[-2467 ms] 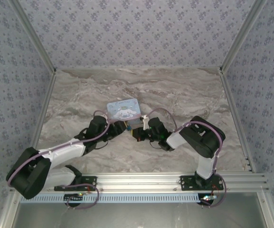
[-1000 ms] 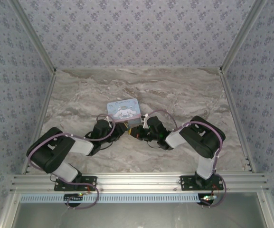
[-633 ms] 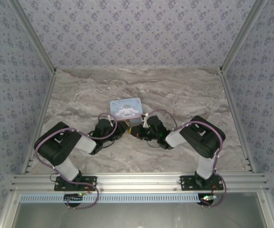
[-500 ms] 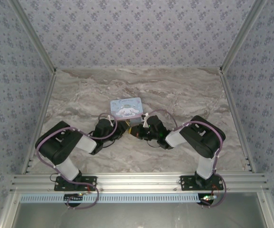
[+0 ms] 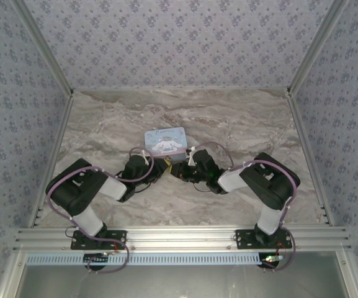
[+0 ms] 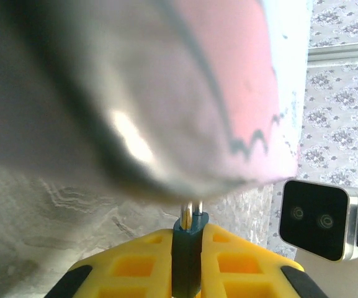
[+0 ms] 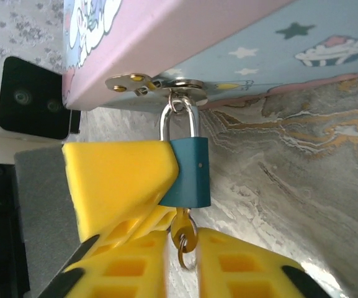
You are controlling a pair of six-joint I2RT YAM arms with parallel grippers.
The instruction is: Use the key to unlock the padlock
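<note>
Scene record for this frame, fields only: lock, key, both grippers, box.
padlock: teal body, hanging from the hasp with its shackle threaded through; not visibly open
key: inserted in the padlock's underside, ring dangling
left gripper: yellow fingers clamped on the padlock body
right gripper: fingers on either side of the key; grip unclear
tin box: pastel cartoon lid, resting on the marble table
</note>
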